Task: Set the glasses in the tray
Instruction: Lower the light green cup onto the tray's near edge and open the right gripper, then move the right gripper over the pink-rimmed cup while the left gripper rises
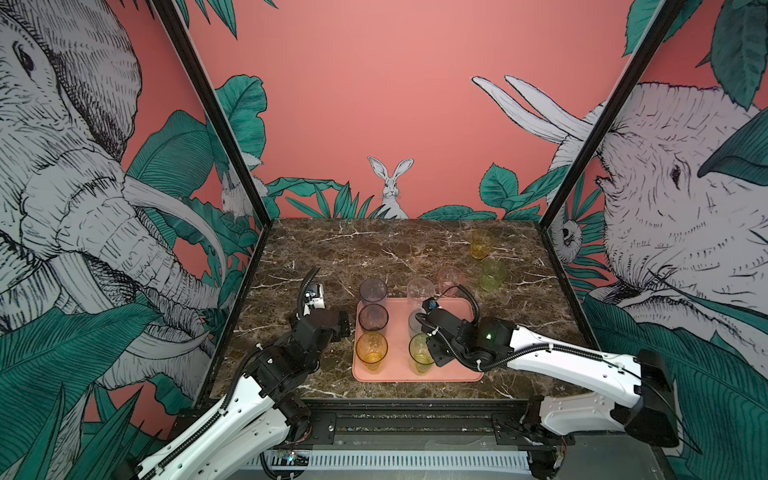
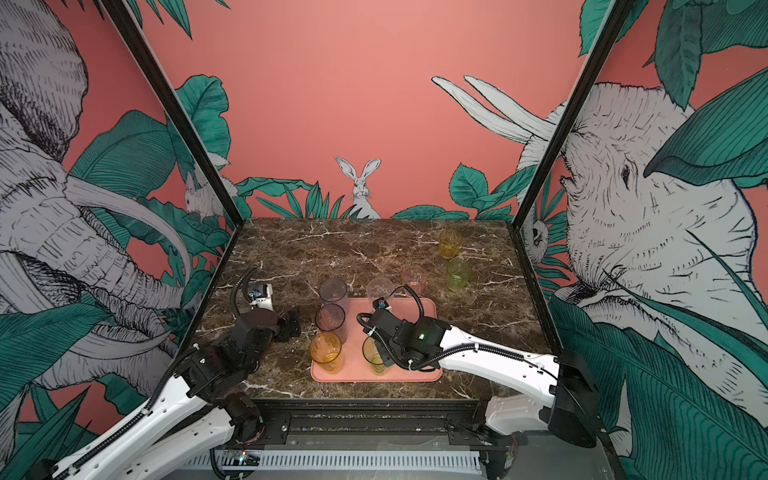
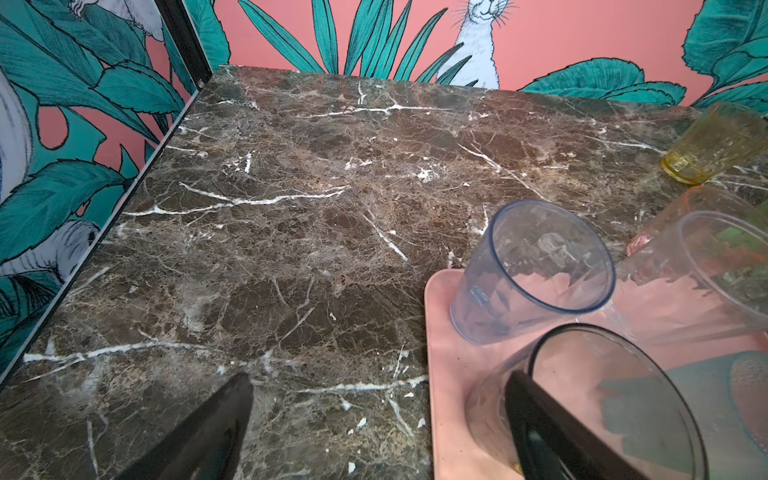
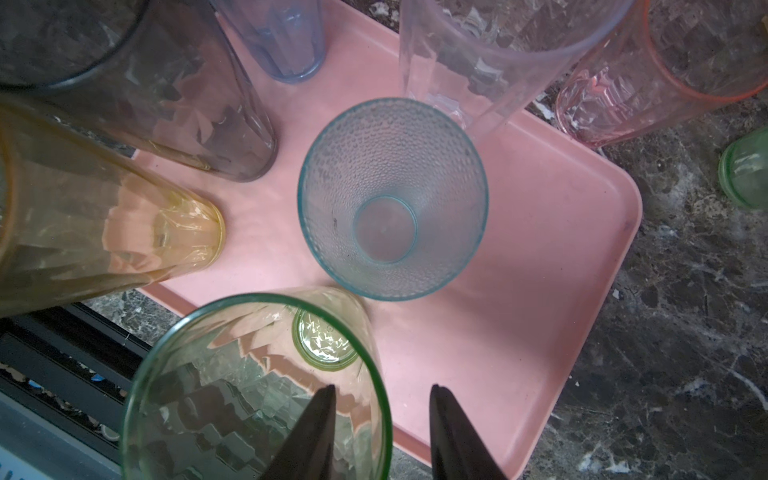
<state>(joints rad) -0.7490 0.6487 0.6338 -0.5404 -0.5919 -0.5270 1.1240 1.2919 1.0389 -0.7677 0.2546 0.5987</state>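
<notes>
Your left jaws and right jaws stand spread; six glasses [image 1: 371, 349] sit in the tray [image 1: 399, 361], three on the far-right tabletop [image 1: 332, 249]; likely light, stiff, slippery, so pinch a rim wall.

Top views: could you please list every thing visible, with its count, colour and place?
Marble table: one, dark brown, white-veined, under everything.
Flat rectangular tray: one, salmon-pink, on the table's near half.
Tall translucent tumblers: five, on the tray: bluish, smoky grey, amber, green, clear.
Dimpled tumbler: one, teal-grey, tray middle.
Short tumblers: three, on the table beyond the tray: pink, green, amber.
Jungle-print walls: three, coral and teal, around the table.
Left gripper: one, black, open, beside the tray.
Right gripper: one, black, open, at the tall green tumbler's rim.
</notes>
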